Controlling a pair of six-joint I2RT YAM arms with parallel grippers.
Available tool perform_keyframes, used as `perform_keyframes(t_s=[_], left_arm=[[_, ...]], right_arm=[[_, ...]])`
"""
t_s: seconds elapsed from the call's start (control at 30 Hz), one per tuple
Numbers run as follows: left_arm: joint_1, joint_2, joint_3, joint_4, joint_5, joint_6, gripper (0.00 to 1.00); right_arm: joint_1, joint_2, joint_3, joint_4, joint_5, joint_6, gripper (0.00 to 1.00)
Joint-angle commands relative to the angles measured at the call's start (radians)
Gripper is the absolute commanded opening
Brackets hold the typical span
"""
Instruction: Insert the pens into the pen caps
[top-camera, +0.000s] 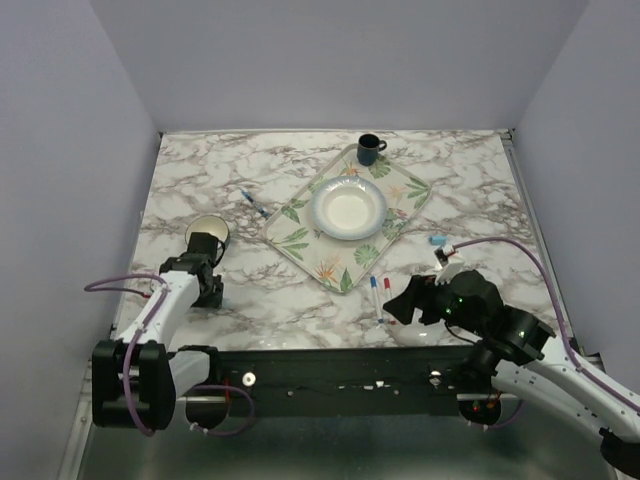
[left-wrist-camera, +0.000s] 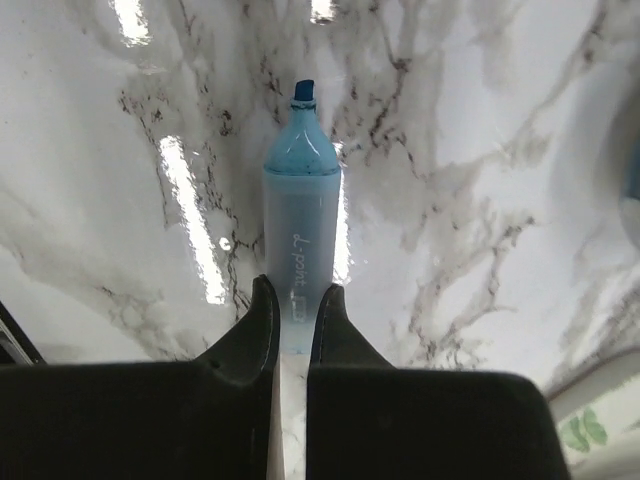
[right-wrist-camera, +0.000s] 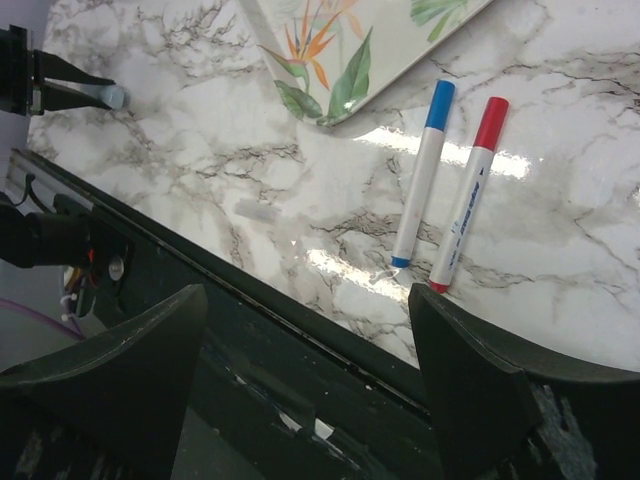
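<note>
My left gripper (left-wrist-camera: 298, 300) is shut on the rear end of the thicker light-blue marker (left-wrist-camera: 300, 220). Its uncapped dark blue tip points away from the wrist, close over the marble tabletop. From above, this left gripper (top-camera: 206, 262) sits at the table's left side beside a cup. Two slim white markers, one with blue ends (right-wrist-camera: 424, 190) and one with red ends (right-wrist-camera: 468, 200), lie side by side near the front edge. My right gripper (right-wrist-camera: 308, 300) hovers open just to the right of them, holding nothing. A thin dark blue pen (top-camera: 255, 203) lies left of the tray. A light-blue cap (top-camera: 437, 240) lies to the tray's right.
A leaf-patterned tray (top-camera: 300, 232) lies diagonally in the middle and carries a white bowl (top-camera: 348, 208). A dark mug (top-camera: 369, 149) stands at its far corner. A dark-rimmed cup (top-camera: 220, 226) stands at the left, right by the left gripper. The table's black front rail (right-wrist-camera: 250, 300) runs beneath the right gripper.
</note>
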Motion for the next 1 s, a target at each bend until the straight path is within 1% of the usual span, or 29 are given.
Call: perform_keyframes(t_s=[0.0,0.03,0.1,0.13,0.17,0.23,0.27,0.33,0.37,0.4,0.43,0.47,0.5,0.53,0.57,0.6,0.63,0.67,0.7,0.73,0.77,0.8,0.87,0.97], left_arm=[[-0.001,-0.129,0.066,-0.081,0.008,0.1,0.0],[-0.002,-0.188,0.074,-0.089,0.013,0.137,0.0],[-0.01,-0.253,0.103,-0.112,0.01,0.172,0.0],[-0.015,-0.32,0.112,-0.113,0.005,0.192,0.0],[-0.019,-0.353,0.122,-0.081,0.008,0.274,0.0],[-0.024,-0.442,0.123,-0.031,0.039,0.359,0.0],[-0.025,-0.466,0.122,0.015,0.088,0.445,0.0],[-0.025,-0.544,0.103,0.099,0.177,0.546,0.0],[-0.027,-0.572,0.064,0.221,0.244,0.592,0.0],[-0.027,-0.598,0.032,0.308,0.41,0.684,0.0],[-0.03,-0.638,-0.001,0.392,0.503,0.709,0.0],[-0.042,-0.646,-0.042,0.505,0.565,0.72,0.0],[-0.053,-0.646,-0.058,0.544,0.653,0.732,0.0],[-0.067,-0.634,-0.07,0.577,0.677,0.735,0.0],[-0.099,-0.622,-0.082,0.624,0.699,0.745,0.0],[-0.117,-0.609,-0.084,0.643,0.725,0.76,0.0],[-0.142,-0.585,-0.081,0.658,0.743,0.795,0.0],[-0.177,-0.576,-0.078,0.69,0.739,0.812,0.0],[-0.244,-0.566,-0.078,0.7,0.723,0.829,0.0],[-0.283,-0.551,-0.078,0.718,0.7,0.844,0.0],[-0.31,-0.545,-0.084,0.768,0.699,0.846,0.0],[-0.358,-0.539,-0.085,0.795,0.7,0.849,0.0],[-0.392,-0.519,-0.081,0.833,0.697,0.857,0.0],[-0.43,-0.502,-0.072,0.839,0.705,0.878,0.0]], right_arm=[[0.0,0.031,0.058,0.055,-0.043,0.016,0.88],[0.002,0.039,0.064,0.061,-0.05,0.018,0.88],[0.0,0.068,0.087,0.084,-0.049,0.021,0.88],[0.0,0.08,0.097,0.093,-0.084,0.022,0.88],[0.002,0.106,0.106,0.102,-0.089,0.025,0.88],[0.0,0.141,0.146,0.134,-0.103,0.028,0.88],[0.002,0.16,0.159,0.147,-0.107,0.03,0.88],[0.0,0.229,0.218,0.18,-0.118,0.036,0.87],[0.002,0.253,0.242,0.191,-0.12,0.036,0.87],[0.0,0.317,0.265,0.217,-0.126,0.036,0.86],[0.0,0.35,0.314,0.231,-0.136,0.035,0.85],[0.0,0.39,0.34,0.242,-0.142,0.033,0.84],[0.002,0.425,0.368,0.254,-0.15,0.027,0.81],[0.0,0.504,0.403,0.256,-0.175,0.022,0.79],[0.0,0.541,0.464,0.256,-0.188,0.022,0.77],[0.0,0.574,0.497,0.263,-0.204,0.024,0.73],[0.002,0.642,0.52,0.275,-0.231,0.024,0.71],[0.002,0.672,0.561,0.289,-0.241,0.025,0.7],[0.003,0.704,0.584,0.309,-0.247,0.028,0.67],[0.007,0.733,0.604,0.312,-0.251,0.03,0.66],[0.01,0.793,0.632,0.311,-0.253,0.028,0.65],[0.016,0.819,0.681,0.294,-0.248,0.022,0.64],[0.031,0.883,0.726,0.274,-0.225,0.015,0.63],[0.056,0.925,0.779,0.251,-0.196,0.007,0.61]])
